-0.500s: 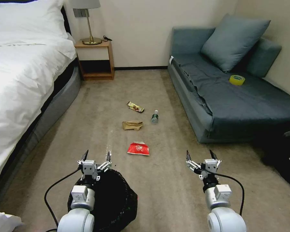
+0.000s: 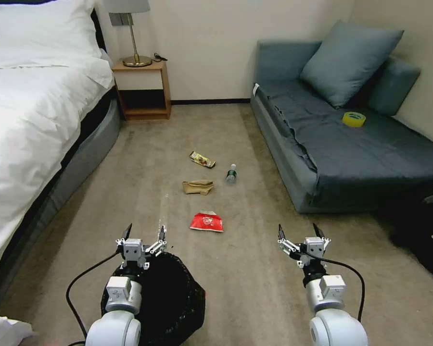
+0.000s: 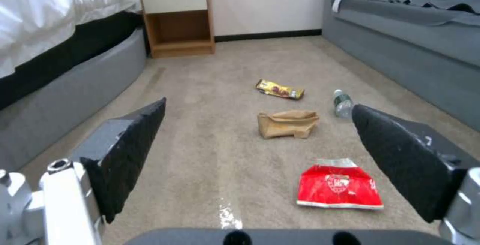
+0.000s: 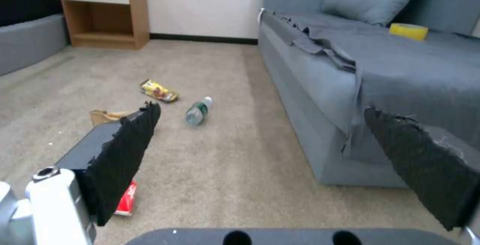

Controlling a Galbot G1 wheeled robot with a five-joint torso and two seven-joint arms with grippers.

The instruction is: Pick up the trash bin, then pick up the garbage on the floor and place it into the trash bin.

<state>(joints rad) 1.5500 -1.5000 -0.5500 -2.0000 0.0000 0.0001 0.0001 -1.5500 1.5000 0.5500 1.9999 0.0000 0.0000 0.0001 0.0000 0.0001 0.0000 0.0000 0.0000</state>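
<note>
Sitting under the splayed left end effector, trash bin, contents unclear, right end effector likewise splayed

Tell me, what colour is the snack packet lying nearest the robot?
Red snack packet, white-edged; clearest in the left wrist view.

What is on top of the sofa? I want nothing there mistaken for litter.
On the sofa lie a yellow tape roll and a blue-grey pillow against the backrest. Whatever is behind the pillow is hidden.
</note>
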